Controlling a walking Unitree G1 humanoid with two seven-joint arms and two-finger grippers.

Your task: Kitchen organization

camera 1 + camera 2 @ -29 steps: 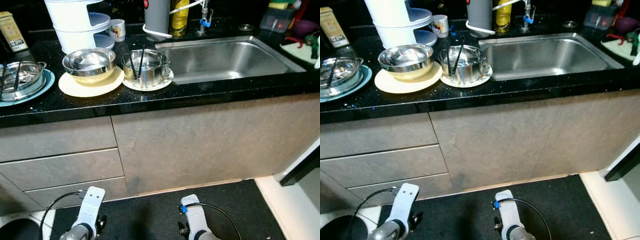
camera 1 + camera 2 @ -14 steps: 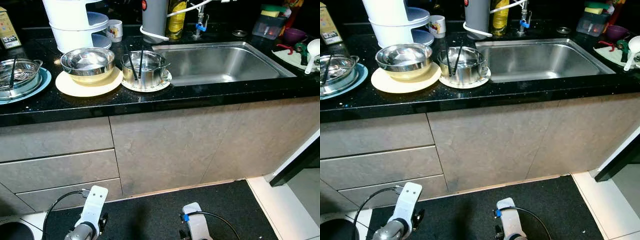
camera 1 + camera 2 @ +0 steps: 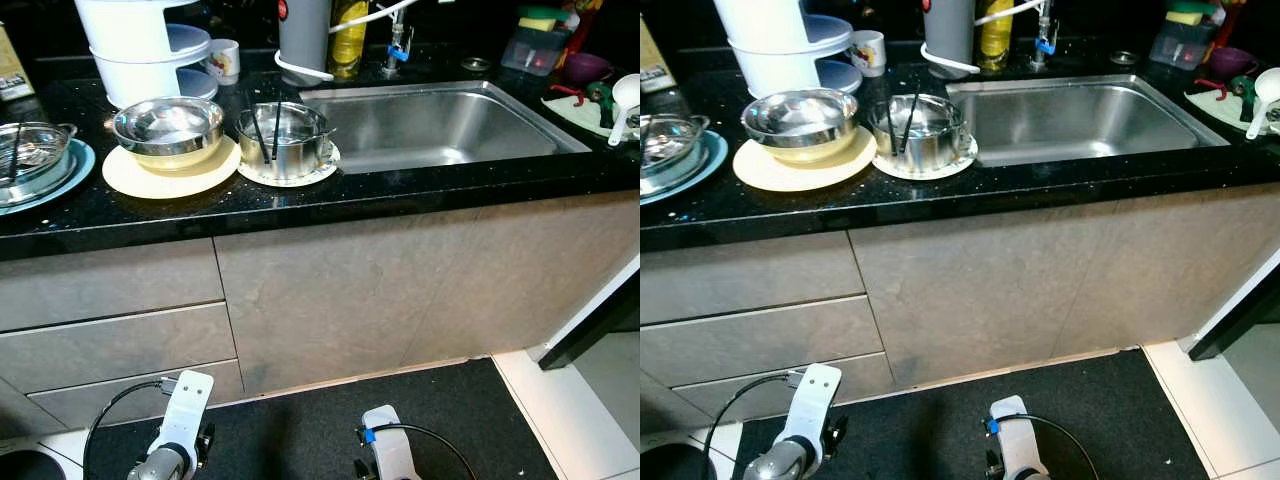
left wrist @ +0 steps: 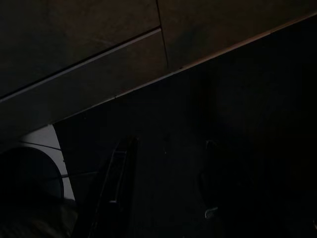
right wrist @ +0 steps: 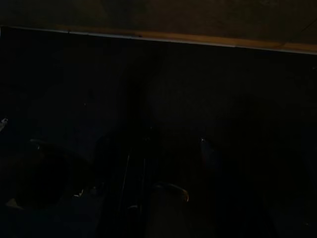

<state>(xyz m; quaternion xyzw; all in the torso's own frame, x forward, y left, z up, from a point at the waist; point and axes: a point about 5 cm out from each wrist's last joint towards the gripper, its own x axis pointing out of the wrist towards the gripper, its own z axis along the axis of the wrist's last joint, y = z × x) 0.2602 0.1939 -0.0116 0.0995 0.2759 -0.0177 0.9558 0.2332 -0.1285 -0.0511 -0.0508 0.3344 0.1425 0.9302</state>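
Note:
A steel bowl point(image 3: 168, 124) rests on a cream plate point(image 3: 135, 178) on the black counter point(image 3: 300, 205). Beside it, a steel pot point(image 3: 282, 138) holding two black sticks stands on a white plate near the sink point(image 3: 440, 120). Another steel bowl point(image 3: 30, 152) lies on a teal plate at the far left. Both arms hang low in front of the cabinet, left wrist point(image 3: 182, 428) and right wrist point(image 3: 386, 452) over the dark mat. In the dim left wrist view my left gripper point(image 4: 168, 145) points at the floor, open and empty. The right wrist view is nearly black.
White stacked containers point(image 3: 128, 48), a mug point(image 3: 223, 60), a grey cylinder point(image 3: 303, 35), a yellow bottle point(image 3: 350, 28) and the tap point(image 3: 395, 45) line the back. A tub, a purple bowl point(image 3: 588, 68) and a white ladle point(image 3: 622, 95) are at the right. Drawers point(image 3: 115, 345) sit below the counter on the left.
The whole picture has shifted, so the camera moved: more of the counter's right end shows. The dishes stand as before and both arms still hang.

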